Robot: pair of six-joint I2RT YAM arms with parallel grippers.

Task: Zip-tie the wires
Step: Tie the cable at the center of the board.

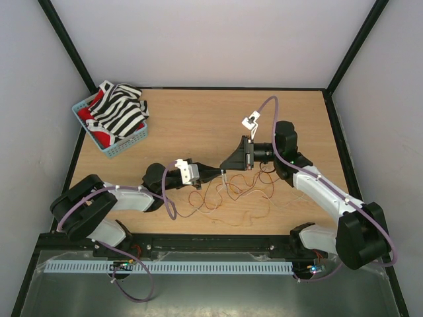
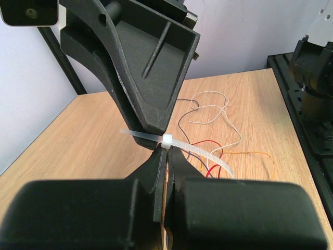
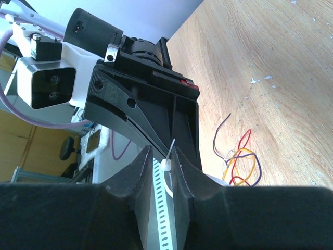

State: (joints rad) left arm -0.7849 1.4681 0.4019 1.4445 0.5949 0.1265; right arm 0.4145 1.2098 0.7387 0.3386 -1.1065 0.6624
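Note:
The wires lie in loose red, orange, dark and pale loops on the wooden table. My left gripper is shut on the zip tie, seen at its fingertips in the left wrist view. The zip tie is up in the air at the tips, round no wires, its strap trailing right. My right gripper comes from the far side, tip to tip with the left. Its jaws stand apart with the zip tie head between them, against the right finger. The wires show beyond.
A blue basket holding striped and red cloth sits at the table's back left. Black frame posts rise at the corners. A white slotted rail runs along the near edge by the arm bases.

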